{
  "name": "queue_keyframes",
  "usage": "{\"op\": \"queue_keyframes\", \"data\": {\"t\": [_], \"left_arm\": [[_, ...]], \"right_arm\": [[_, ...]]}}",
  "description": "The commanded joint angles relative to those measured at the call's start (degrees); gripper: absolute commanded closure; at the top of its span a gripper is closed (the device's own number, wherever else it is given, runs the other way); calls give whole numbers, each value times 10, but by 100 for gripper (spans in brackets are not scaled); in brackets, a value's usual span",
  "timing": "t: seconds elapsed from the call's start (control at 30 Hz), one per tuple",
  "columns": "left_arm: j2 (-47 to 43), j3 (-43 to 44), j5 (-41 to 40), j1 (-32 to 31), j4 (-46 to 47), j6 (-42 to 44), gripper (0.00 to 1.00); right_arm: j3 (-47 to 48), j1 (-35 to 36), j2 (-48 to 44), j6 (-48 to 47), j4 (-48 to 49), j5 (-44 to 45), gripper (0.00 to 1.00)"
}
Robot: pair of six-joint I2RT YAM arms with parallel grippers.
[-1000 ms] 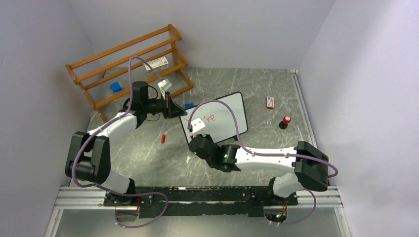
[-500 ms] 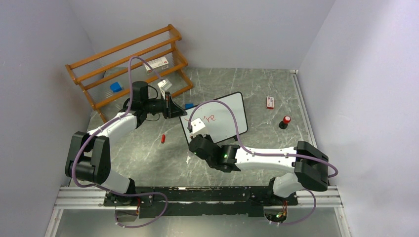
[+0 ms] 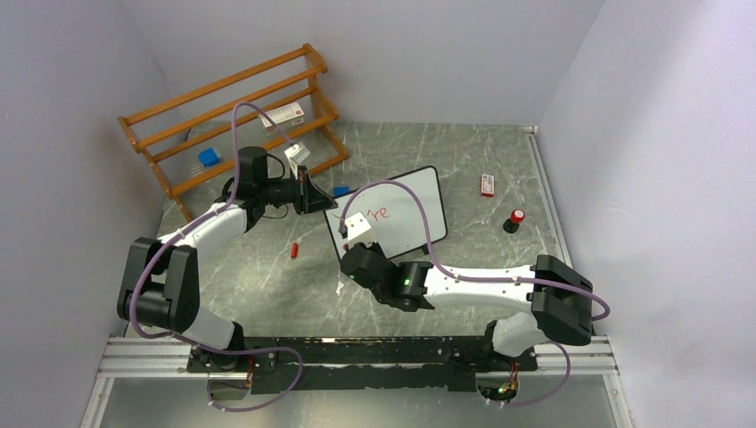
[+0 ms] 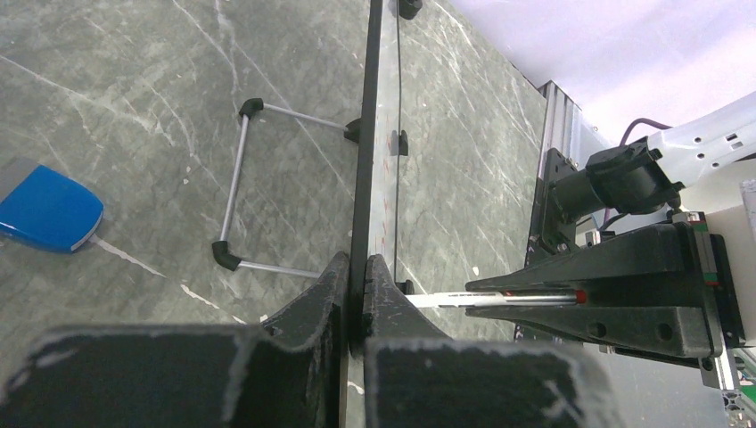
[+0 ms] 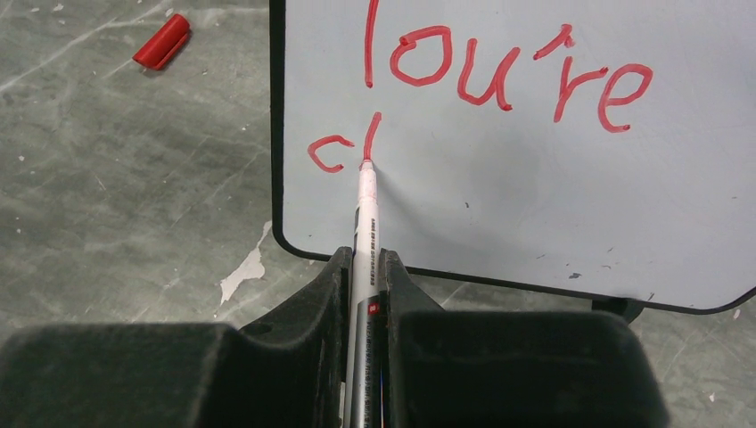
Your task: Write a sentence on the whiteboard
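Whiteboard (image 3: 406, 214), long axis toward far right, clenched in left hand (image 4: 357, 272); marker (image 5: 365, 209) in right hand (image 5: 364, 260).

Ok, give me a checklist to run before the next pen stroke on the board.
1. Right claw shut on the marker: ok.
2. Marker tip touching the whiteboard at the foot of the stroke after the "c": ok.
3. Left claw clamped on the whiteboard's edge: ok.
4. Bare board to the right of the sentence's second line, for more letters: ok.
5. Red cap lying left of the board, out of the stroke's path: ok.
6. Tip pressure enough to leave ink: ok.
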Motion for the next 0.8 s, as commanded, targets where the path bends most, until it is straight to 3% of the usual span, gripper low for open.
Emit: {"op": "queue_keyframes", "data": {"t": [0.0, 0.77], "left_arm": [[25, -15, -40, -13, -38, 31, 95], [25, -14, -42, -14, -41, 33, 95]], "right_arm": [[-2, 1, -5, 1, 23, 34, 100], [-10, -2, -9, 27, -2, 47, 100]]}}
